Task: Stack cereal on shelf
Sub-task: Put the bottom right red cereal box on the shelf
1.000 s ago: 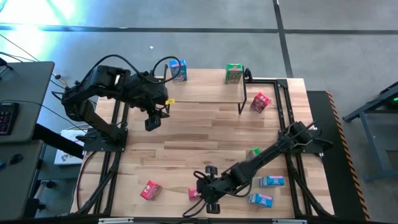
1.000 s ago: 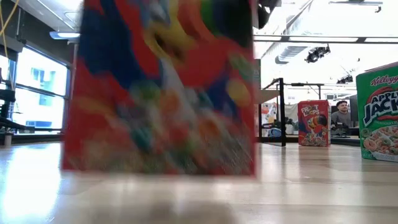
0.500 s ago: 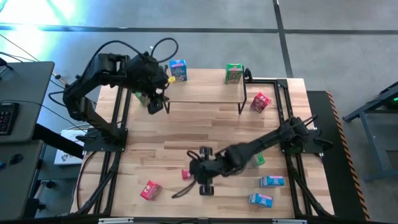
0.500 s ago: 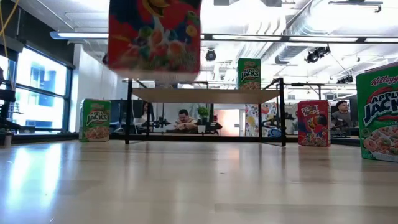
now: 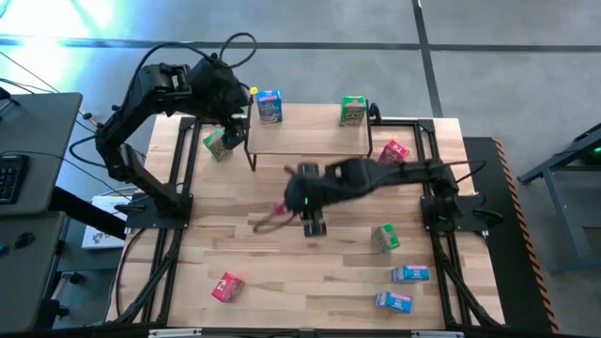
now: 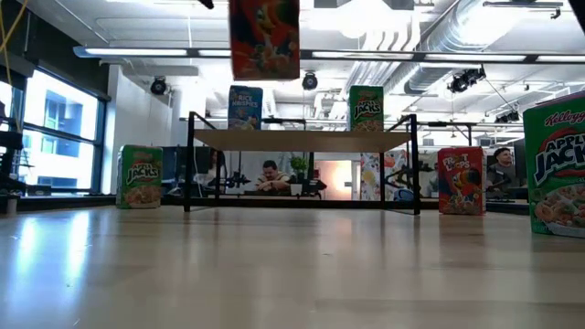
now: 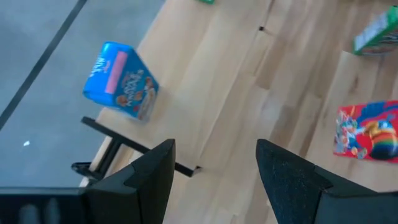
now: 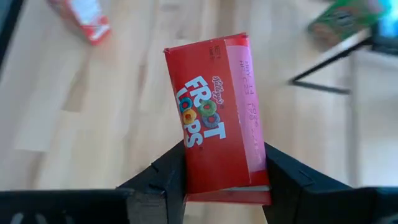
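High view: left gripper (image 5: 232, 117) hovers with fingers apart and empty beside the shelf's (image 5: 305, 139) left end, near the blue cereal box (image 5: 269, 106). Right gripper (image 5: 286, 206) clamps a red cereal box (image 8: 217, 115) above mid-table, before the shelf's front edge.

A red Froot Loops box (image 8: 214, 115) hangs above mid-table, clamped between the right gripper's (image 8: 217, 177) fingers. On the light-wood shelf (image 5: 305, 141) at 12 o'clock, a blue box (image 5: 269, 106) and a green box (image 5: 353, 111) stand upright. A green box (image 5: 216, 143) sits at 10 o'clock, a red one (image 5: 392, 152) at 2 o'clock; another green (image 5: 385, 237), two blue (image 5: 409, 273) (image 5: 393, 301) and a red (image 5: 227, 286) lie scattered from 4 to 7 o'clock.
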Available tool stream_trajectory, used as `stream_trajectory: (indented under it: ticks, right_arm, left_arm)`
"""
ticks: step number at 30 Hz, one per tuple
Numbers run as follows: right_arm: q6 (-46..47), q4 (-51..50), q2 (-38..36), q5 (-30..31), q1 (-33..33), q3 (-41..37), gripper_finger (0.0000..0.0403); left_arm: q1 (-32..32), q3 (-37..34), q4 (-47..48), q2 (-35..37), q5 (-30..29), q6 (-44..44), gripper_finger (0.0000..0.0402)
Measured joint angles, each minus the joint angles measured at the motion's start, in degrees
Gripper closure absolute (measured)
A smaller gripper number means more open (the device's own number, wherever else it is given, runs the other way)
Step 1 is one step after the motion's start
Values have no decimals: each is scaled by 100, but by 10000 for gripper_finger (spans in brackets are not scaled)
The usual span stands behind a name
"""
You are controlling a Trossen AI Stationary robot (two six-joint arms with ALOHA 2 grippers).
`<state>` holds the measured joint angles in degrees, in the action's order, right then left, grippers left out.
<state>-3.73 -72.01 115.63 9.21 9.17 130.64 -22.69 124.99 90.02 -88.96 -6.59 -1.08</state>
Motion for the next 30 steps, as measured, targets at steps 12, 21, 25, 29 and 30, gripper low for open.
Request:
stream_trajectory:
  ticks: [12,21,25,29,30]
  right_arm:
    - [-1301,-378,-568,-694,-1872,203,256]
    - [-1881,-311,-710,-1228,-3276,211,256]
    - [-1957,-261,-708,-1520,-3716,211,256]
    - [-2043,-186,-700,-1874,-4029,208,256]
    - [-2069,-126,-687,-1934,-4075,208,256]
  left_arm:
    - [-382,0,-3,-1,2,-68,186]
    - [-399,0,-91,-1,3,-67,186]
    - [-399,0,-271,-1,2,-66,186]
    - [-399,-1,-502,0,0,-66,186]
    - [-399,0,-563,-1,-2,-67,186]
